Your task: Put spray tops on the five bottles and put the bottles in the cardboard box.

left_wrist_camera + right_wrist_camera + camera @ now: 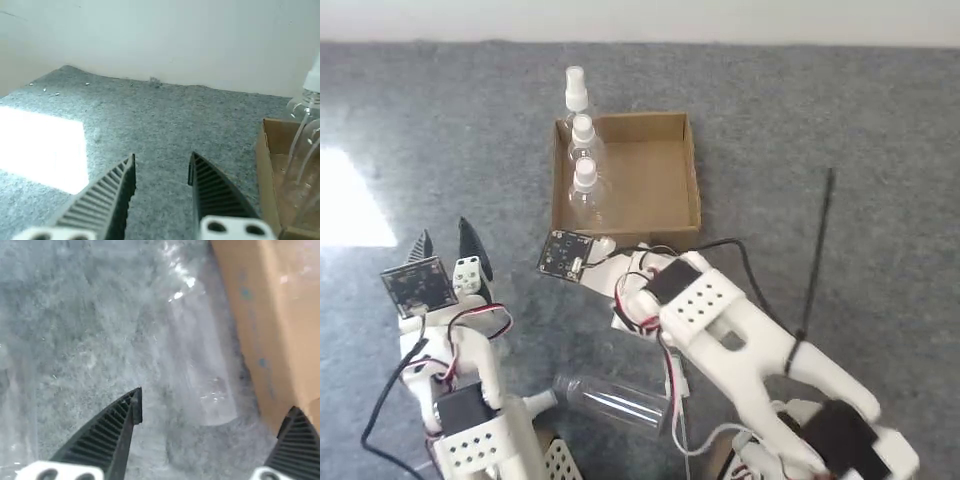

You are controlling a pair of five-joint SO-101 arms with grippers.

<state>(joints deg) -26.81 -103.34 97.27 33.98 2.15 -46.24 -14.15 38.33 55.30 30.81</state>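
The cardboard box (pixel 665 130) sits mid-table. Two clear bottles with white spray tops (pixel 583 133) (pixel 585 190) stand along its left wall, and a third (pixel 576 90) stands in its back left corner. Another clear bottle (pixel 615 398) lies on its side between the two arm bases. My right gripper (pixel 216 405) is open, low over a clear bottle (pixel 200 365) that lies against the box's outer wall (pixel 270 315). My left gripper (pixel 163 160) (pixel 447 243) is open over bare carpet left of the box, with nothing between its fingers.
Grey carpet covers the table. A black cable tie on the right arm sticks up to the right of the box. A bright patch of light (pixel 350 210) falls at the far left. Wires loop over the right arm (pixel 710 305).
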